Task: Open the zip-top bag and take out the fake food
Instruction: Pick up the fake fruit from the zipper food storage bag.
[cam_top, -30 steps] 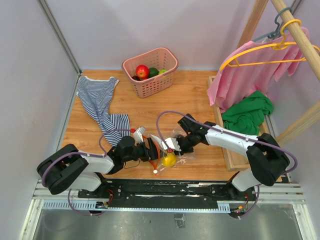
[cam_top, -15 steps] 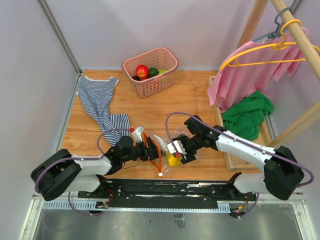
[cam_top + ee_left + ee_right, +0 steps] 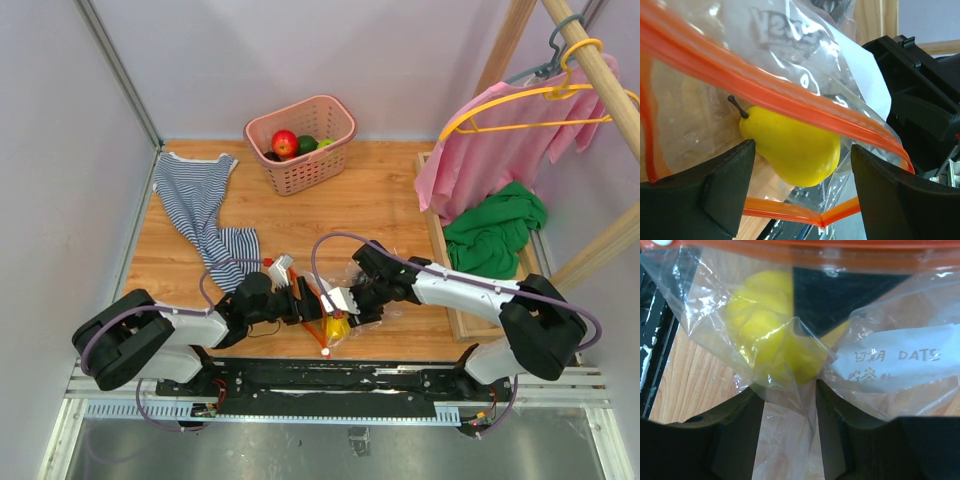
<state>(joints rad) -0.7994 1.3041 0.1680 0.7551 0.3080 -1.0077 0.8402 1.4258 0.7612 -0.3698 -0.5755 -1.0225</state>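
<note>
Finding, at the middle of the table's (image 3: 380, 200) near edge, the zip-top bag (image 3: 790, 45) lying with its orange zip gaping, flanked by the left gripper (image 3: 802, 155), jaws wide apart at the mouth, and the right gripper (image 3: 790, 395), jaws partly apart over loose film, and inside it the yellow pear (image 3: 795, 145).

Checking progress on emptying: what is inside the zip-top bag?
One yellow pear shows through the clear bag. The white label and crumpled plastic cover part of the inside, so other pieces cannot be ruled out.
</note>
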